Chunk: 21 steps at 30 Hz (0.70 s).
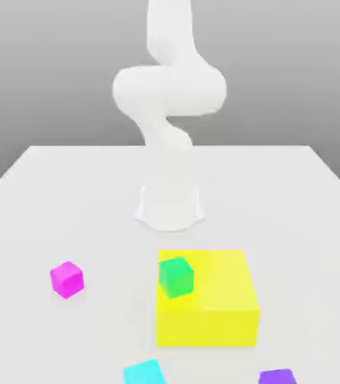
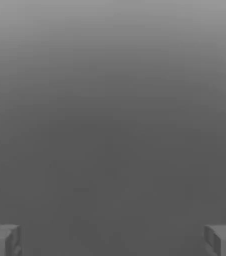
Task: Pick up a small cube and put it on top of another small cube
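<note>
The exterior view faces the arm [image 1: 170, 97] from across the surface [image 1: 105, 202], looking down at a slant. The hand view looks out past the jaws [image 2: 113, 240], close up, at its lower corners.

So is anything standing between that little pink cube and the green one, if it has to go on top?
Between the pink cube and the green cube there is just bare table, but the green one sits up on the big yellow block, so the pink one would probably need lifting above that block's edge.

Smooth, matt, plastic-looking yellow block [image 1: 206, 327] and green cube [image 1: 176, 277]; smooth, glossy-looking white robot arm [image 1: 170, 90].
</note>
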{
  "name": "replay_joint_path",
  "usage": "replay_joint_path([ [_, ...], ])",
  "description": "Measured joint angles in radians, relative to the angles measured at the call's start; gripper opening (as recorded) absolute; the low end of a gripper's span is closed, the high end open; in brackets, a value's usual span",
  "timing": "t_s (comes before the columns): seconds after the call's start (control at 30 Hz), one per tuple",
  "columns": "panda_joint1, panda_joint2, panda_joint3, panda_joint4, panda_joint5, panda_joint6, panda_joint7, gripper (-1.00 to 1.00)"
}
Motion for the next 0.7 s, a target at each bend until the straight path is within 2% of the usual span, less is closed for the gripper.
replay_joint_path([
  [0.37, 0.081, 0.405, -0.099, -0.008, 0.083, 0.122, -0.220, 0.00],
  [0.7, 0.089, 0.766, -0.121, -0.015, 0.140, 0.232, -0.404, 0.00],
])
